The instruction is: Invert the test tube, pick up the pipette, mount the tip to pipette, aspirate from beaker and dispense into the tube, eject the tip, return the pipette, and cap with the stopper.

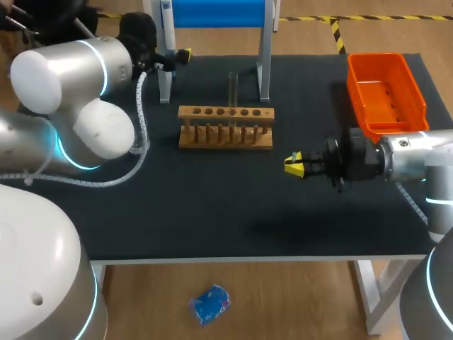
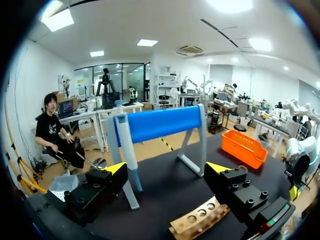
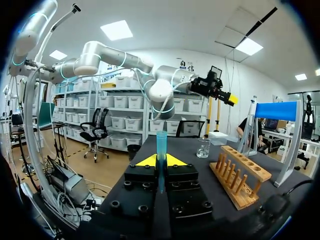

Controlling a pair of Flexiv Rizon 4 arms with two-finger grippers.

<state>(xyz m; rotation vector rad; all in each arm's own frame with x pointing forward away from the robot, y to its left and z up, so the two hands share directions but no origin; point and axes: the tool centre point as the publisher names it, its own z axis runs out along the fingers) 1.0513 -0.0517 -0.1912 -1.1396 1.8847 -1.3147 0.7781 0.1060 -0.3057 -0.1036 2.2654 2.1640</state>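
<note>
Bright, even overhead light; ceiling panels [image 2: 59, 20] blown white in wrist views. Dark table [image 1: 212, 212] stays matte, soft shadow front-right of rack [image 1: 225, 127] (faint-edged). Sheen on left arm [image 1: 71, 71] shell left of rack. Test tube [image 3: 161, 150] glows pale blue.

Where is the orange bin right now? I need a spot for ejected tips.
In the head view, the orange bin sits at the far right corner of the table, to the right of the wooden tube rack.
</note>
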